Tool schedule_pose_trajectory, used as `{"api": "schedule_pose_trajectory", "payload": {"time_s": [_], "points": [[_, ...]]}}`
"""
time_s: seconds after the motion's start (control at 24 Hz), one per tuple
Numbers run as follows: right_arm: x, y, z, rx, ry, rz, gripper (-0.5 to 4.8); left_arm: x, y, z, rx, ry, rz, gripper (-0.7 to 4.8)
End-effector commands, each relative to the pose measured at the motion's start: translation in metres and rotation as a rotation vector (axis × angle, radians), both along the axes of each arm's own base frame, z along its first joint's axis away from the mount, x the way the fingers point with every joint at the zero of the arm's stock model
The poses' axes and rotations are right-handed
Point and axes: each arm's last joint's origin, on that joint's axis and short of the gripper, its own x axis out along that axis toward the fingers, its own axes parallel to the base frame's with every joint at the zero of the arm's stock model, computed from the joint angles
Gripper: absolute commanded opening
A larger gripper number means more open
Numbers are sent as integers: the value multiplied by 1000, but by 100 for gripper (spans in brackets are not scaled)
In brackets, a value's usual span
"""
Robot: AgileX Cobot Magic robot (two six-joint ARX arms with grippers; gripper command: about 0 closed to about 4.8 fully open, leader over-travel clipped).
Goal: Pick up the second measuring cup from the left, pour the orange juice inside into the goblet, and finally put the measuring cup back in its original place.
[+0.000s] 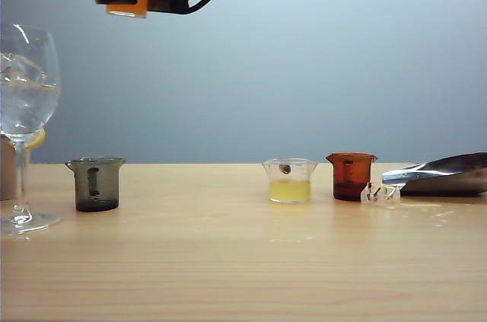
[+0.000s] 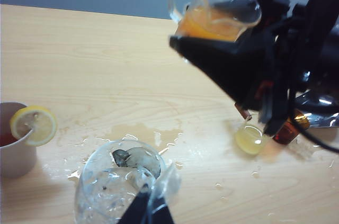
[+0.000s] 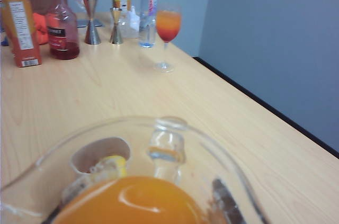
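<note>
Up in the air on the left of the exterior view hangs the right pincer (image 2: 233, 38), black and angular, its jaws part-closed around the second measuring cup (image 2: 217, 7). That cup is clear, thin-walled glass with a flared rim, tilted, and the orange juice (image 2: 209, 27) sits opaque and bright against its lower wall. The right wrist view looks straight into it: curved glass rim, glossy orange surface (image 3: 132, 203).

Below and to the near left stands the goblet (image 1: 27, 109), tall, stemmed, with a big round bowl and a flat foot on the pale wood-grain worktop (image 1: 243, 261). Its bowl looks wet, with clear content inside. The left pincer (image 2: 148, 211) shows only as dark tips against the goblet's bowl (image 2: 119, 181); it is shut and grips nothing.

Puddles and droplets glisten on the wood around the goblet. A lemon slice (image 2: 33, 125) sits on the rim of a pale cup (image 2: 13, 150) on the left.

Along the worktop stand a smoky grey cup (image 1: 95, 183), a clear cup of pale yellow liquid (image 1: 289, 180) and an amber cup (image 1: 351, 176), the last two well apart from the goblet.
</note>
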Motion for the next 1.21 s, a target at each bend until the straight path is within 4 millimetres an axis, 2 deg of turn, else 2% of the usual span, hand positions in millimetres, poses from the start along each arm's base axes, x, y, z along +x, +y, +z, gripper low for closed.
{"api": "schedule_pose_trajectory", "payload": {"time_s": [0.04,0.46,0.67,1.21], "points": [[-4,4,8,19,-53,28,-1,-1,0,4,-20,-17,3,-6],[-15,22,-1,-25,-118,90,-1,-1,1,6,-14,-29,30,-6],[-23,30,-3,-88,-220,127,-1,-1,1,6,-25,-25,32,-6],[-29,41,-8,-131,-338,141,-1,-1,1,6,-20,-23,30,-6]]}}
